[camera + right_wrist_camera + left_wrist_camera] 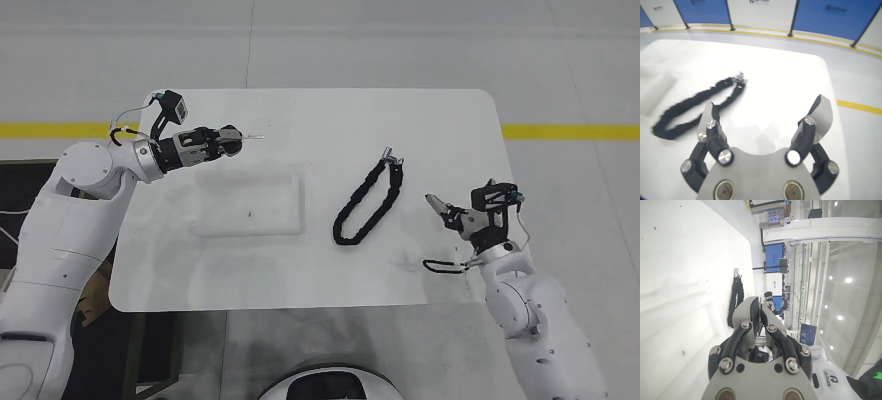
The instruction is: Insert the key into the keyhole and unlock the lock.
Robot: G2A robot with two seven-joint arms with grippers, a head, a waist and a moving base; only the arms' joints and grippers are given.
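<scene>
The task is in its early part. The left gripper [236,139] is closed narrowly on a thin metal piece, which seems to be the key [254,136]. Its tip sticks out past the fingers, but it is too small for me to be sure of its shape. This gripper is at about 10 o'clock on the table [430,115], well apart from the chain lock [386,198].

The chain lock lies as a joined loop near the centre, a little toward 3 o'clock, with its metal lock head [390,157] at the 12 o'clock end of the loop. The right gripper [764,102] is spread wide and holds nothing. It is at about 4 o'clock, near the loop but not touching it.

So I judge that taking the key is done. What is left is to steady the lock head, bring the key to the keyhole, insert it and turn it. Which way the keyhole faces I cannot tell.
</scene>
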